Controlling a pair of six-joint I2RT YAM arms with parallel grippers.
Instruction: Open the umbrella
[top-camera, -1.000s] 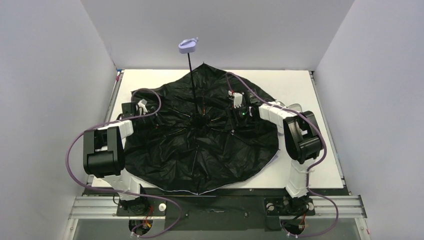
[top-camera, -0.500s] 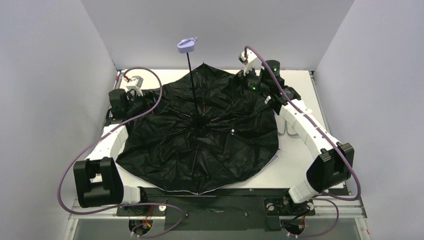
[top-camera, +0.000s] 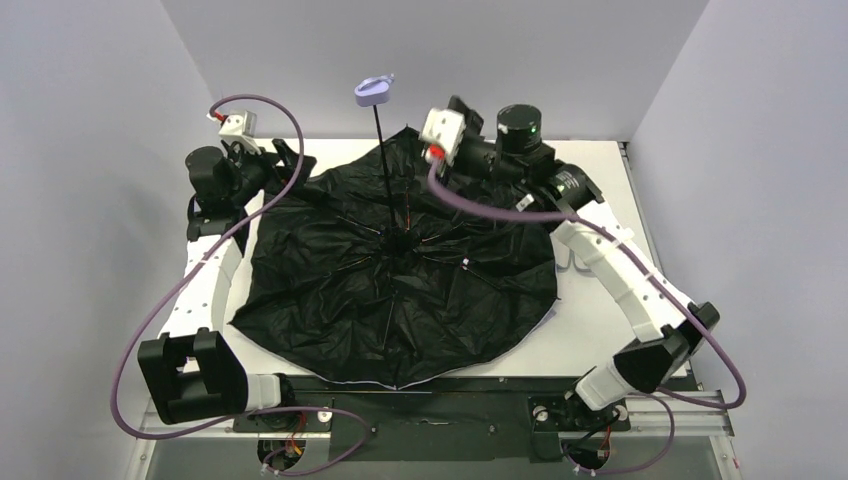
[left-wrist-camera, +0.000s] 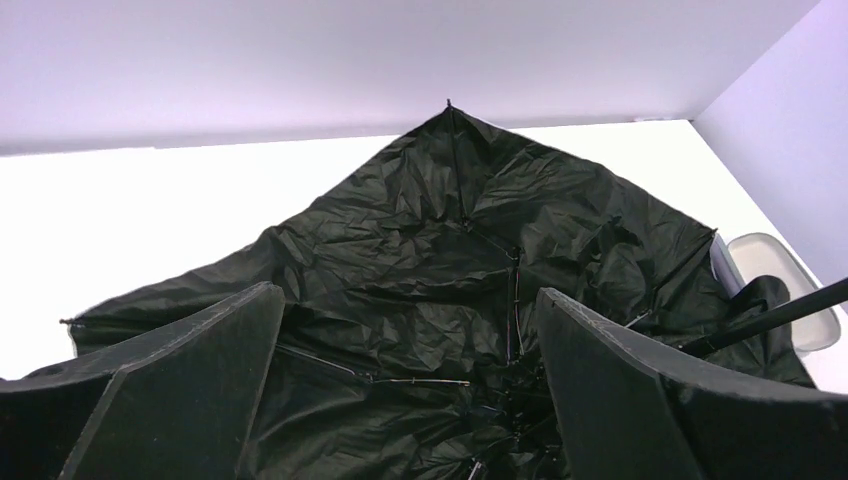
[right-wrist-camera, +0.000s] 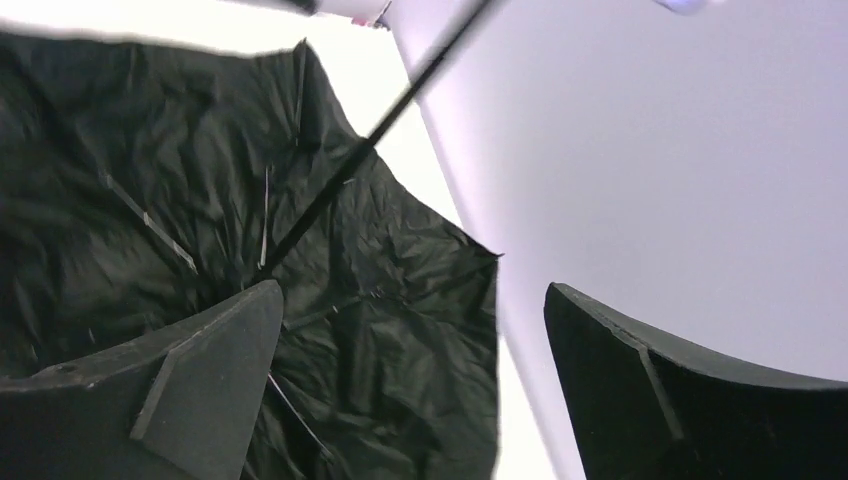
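The umbrella (top-camera: 400, 280) lies open and upside down on the white table (top-camera: 600, 340), its black inside facing up. Its thin shaft (top-camera: 385, 160) rises to the lavender handle (top-camera: 375, 90). My left gripper (top-camera: 283, 160) hangs open over the canopy's far-left edge, apart from it. In the left wrist view my gripper (left-wrist-camera: 408, 295) is open, with only black canopy (left-wrist-camera: 450, 230) below. My right gripper (top-camera: 443, 125) is raised at the back, right of the shaft. In its own view my right gripper (right-wrist-camera: 412, 290) is open and empty, with the shaft (right-wrist-camera: 370, 140) ahead.
A clear plastic container (left-wrist-camera: 770, 270) sits on the table beyond the canopy's right side. Grey walls enclose the table on the left, back and right. Purple cables loop from both wrists.
Both arms lifted off the canopy and stretched toward the back while their jaws opened wide. The umbrella stayed spread in place.
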